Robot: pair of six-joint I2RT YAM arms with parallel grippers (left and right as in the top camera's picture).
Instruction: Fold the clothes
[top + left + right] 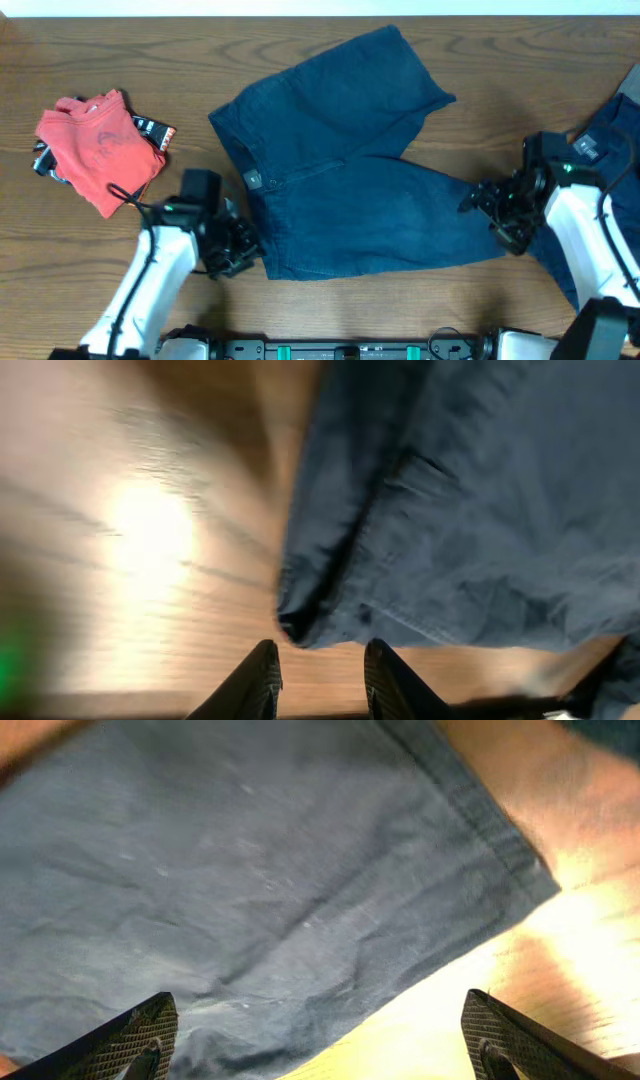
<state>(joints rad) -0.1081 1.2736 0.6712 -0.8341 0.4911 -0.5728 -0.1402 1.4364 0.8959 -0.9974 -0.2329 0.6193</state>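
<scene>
Dark blue shorts (350,170) lie spread flat in the middle of the wooden table. My left gripper (238,252) sits at the waistband's near-left corner; in the left wrist view its fingers (322,672) are open with the shorts' corner (300,622) just ahead of them and nothing between them. My right gripper (492,208) is at the near-right leg hem; in the right wrist view its fingers (318,1042) are spread wide over the shorts' leg (250,870), empty.
A folded red shirt (100,145) lies at the left on top of a black patterned garment (152,128). Another dark blue garment (610,150) lies at the right edge under my right arm.
</scene>
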